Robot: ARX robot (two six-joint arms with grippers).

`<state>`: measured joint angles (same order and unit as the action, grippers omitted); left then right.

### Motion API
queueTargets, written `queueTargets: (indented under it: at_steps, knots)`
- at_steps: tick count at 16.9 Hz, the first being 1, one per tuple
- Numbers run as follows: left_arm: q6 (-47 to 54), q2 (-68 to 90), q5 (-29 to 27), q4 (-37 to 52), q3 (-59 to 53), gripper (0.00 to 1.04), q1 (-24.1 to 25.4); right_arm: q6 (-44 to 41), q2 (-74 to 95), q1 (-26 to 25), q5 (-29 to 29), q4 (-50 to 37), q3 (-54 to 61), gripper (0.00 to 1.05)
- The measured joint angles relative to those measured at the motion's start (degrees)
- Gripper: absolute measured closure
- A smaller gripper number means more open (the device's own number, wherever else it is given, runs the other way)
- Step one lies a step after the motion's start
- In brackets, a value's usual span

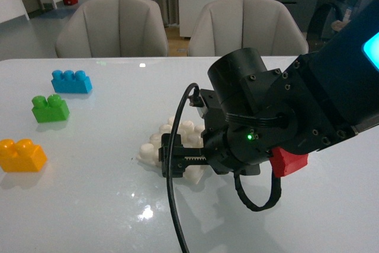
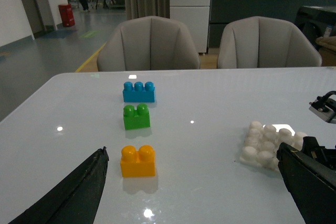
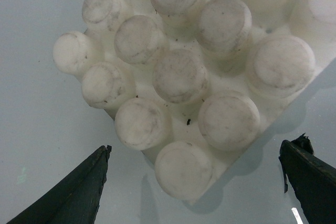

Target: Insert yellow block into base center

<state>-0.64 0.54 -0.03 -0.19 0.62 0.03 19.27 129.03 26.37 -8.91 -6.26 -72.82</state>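
The yellow block point(image 1: 21, 154) lies on the white table at the near left, on its own; it also shows in the left wrist view point(image 2: 138, 161). The off-white studded base point(image 1: 155, 146) lies mid-table, partly hidden under my right arm; it also shows in the left wrist view point(image 2: 268, 142). My right gripper point(image 1: 177, 159) is open and hangs close over the base point(image 3: 184, 77), its fingers either side of one corner point(image 3: 195, 148). My left gripper point(image 2: 192, 153) is open and empty, low over the table, with the yellow block just inside its one finger. It is out of the front view.
A green two-stud brick point(image 1: 50, 108) and a blue three-stud brick point(image 1: 71, 81) stand in a row behind the yellow block, also in the left wrist view point(image 2: 136, 117) point(image 2: 138, 92). Two beige chairs point(image 1: 112, 25) point(image 1: 246, 25) stand behind the table's far edge.
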Motion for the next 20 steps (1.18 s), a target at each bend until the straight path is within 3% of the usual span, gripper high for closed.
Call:
queueTargets:
  at_steps: [5, 14, 20]
  knots:
    - [0.0, 0.0, 0.0, 0.0, 0.0, 0.07, 0.0, 1.6, -13.4, -5.6, -2.5, -4.2, 7.1, 0.06]
    - [0.0, 0.0, 0.0, 0.0, 0.0, 0.07, 0.0, 2.7, -45.0, -18.8, -6.9, -14.7, 31.8, 0.06]
    - [0.0, 0.0, 0.0, 0.0, 0.0, 0.07, 0.0, 1.6, -76.7, -32.5, -13.1, -8.8, 49.3, 0.06]
